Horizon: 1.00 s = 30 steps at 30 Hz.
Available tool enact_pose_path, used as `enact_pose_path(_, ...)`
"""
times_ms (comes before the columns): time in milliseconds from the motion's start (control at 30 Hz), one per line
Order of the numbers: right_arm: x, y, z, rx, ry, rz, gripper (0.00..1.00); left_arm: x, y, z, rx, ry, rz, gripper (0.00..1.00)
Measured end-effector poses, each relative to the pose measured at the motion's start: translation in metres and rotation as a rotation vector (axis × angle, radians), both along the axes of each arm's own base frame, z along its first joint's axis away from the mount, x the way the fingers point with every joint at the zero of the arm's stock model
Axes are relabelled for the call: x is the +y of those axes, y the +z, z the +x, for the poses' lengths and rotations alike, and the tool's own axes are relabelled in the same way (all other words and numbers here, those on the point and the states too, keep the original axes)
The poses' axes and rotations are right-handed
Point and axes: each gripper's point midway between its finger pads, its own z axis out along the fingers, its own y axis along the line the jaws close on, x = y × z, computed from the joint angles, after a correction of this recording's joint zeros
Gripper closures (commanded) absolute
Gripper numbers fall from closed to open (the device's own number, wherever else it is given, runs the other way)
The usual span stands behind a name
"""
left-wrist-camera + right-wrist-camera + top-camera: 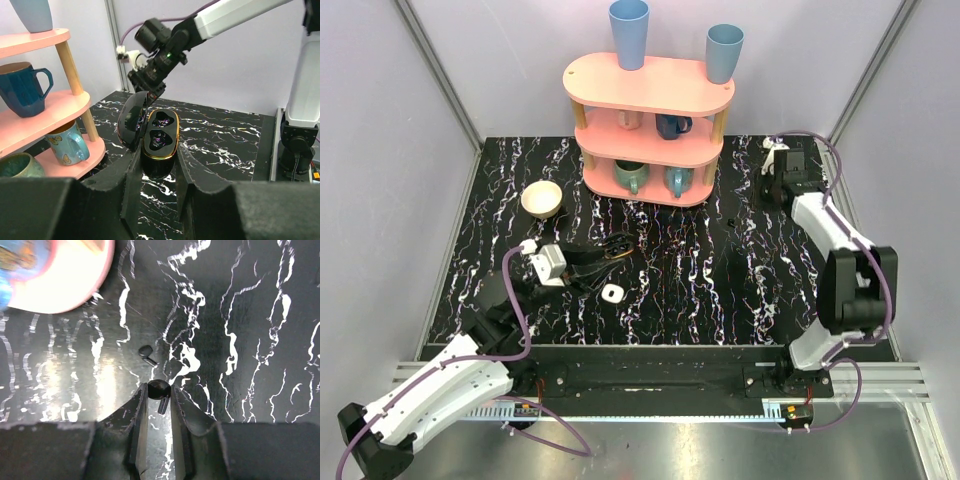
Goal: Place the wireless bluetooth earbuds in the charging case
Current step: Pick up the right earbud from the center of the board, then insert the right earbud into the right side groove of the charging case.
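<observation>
The charging case (161,135) is glossy black with a gold rim. Its lid stands open to the left and both wells show empty. My left gripper (159,156) is shut on the case's lower body, holding it just over the table at centre left (616,248). My right gripper (159,393) is shut on a black earbud (158,388), whose stem hangs down between the fingers. A second black earbud (146,352) lies on the marble a little beyond those fingertips. In the top view my right gripper (772,185) is at the back right, beside the shelf.
A pink three-tier shelf (650,110) with mugs and cups stands at the back centre. A cream bowl (542,198) sits to its left. A small white rounded-square piece (612,292) with a dark spot lies on the table near the left gripper.
</observation>
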Motion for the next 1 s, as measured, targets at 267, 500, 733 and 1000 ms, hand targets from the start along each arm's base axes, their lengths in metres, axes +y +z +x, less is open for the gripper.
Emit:
enact_pose_path(267,0.067,0.124,-0.038,-0.348,0.15,0.07,0.77,-0.002,0.005,0.002,0.006,-0.001,-0.007,1.0)
enact_pose_path(500,0.134,0.261,-0.111,-0.738,0.338,0.242,0.78,-0.005,0.014,0.004,0.031,-0.008,-0.026,1.0)
enact_pose_path(733,0.163,0.303,-0.156,-0.838,0.446,0.358,0.78,-0.004,0.019,0.006,0.059,0.003,-0.046,1.0)
enact_pose_path(1000,0.195,0.312,-0.184,-0.826,0.551,0.436,0.79,-0.005,0.019,0.014,0.091,0.032,-0.057,1.0)
